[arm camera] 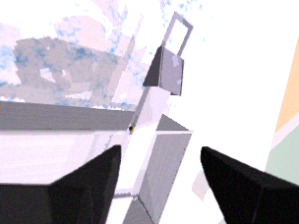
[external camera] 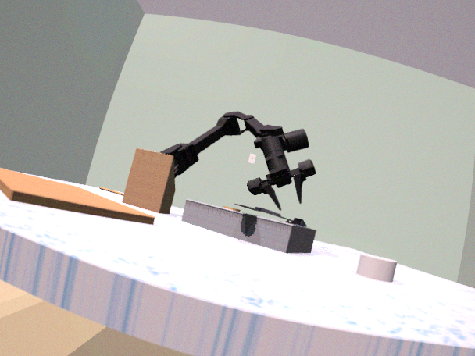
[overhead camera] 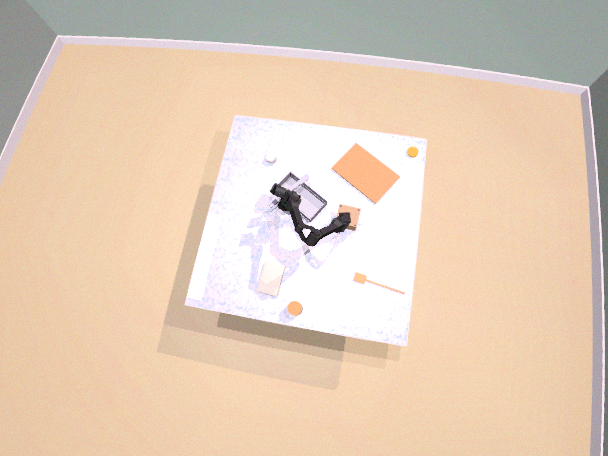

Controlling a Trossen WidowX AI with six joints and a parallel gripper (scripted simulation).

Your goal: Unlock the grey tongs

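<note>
The grey tongs (overhead camera: 303,179) (external camera: 262,211) (arm camera: 168,73) lie shut across the rim of the grey roasting tin (overhead camera: 315,203) (external camera: 234,224) (arm camera: 59,116). My gripper (overhead camera: 280,193) (external camera: 289,204) (arm camera: 160,151) is open and empty. It points down and hangs a short way above the tongs without touching them. In the wrist view the tongs run up between my two dark fingers, with the hinge end at the top. The wooden board (overhead camera: 366,172) (external camera: 58,194) lies flat on the table, to the right of the tin in the overhead view.
The arm stands on a brown block (overhead camera: 353,210) (external camera: 150,185) between the tin and the board. A white cylinder (overhead camera: 270,159) (external camera: 376,267) stands beyond the tin. Two orange discs (overhead camera: 412,151) (overhead camera: 294,308), a pale card (overhead camera: 271,278) and a wooden spatula (overhead camera: 377,283) lie elsewhere on the table.
</note>
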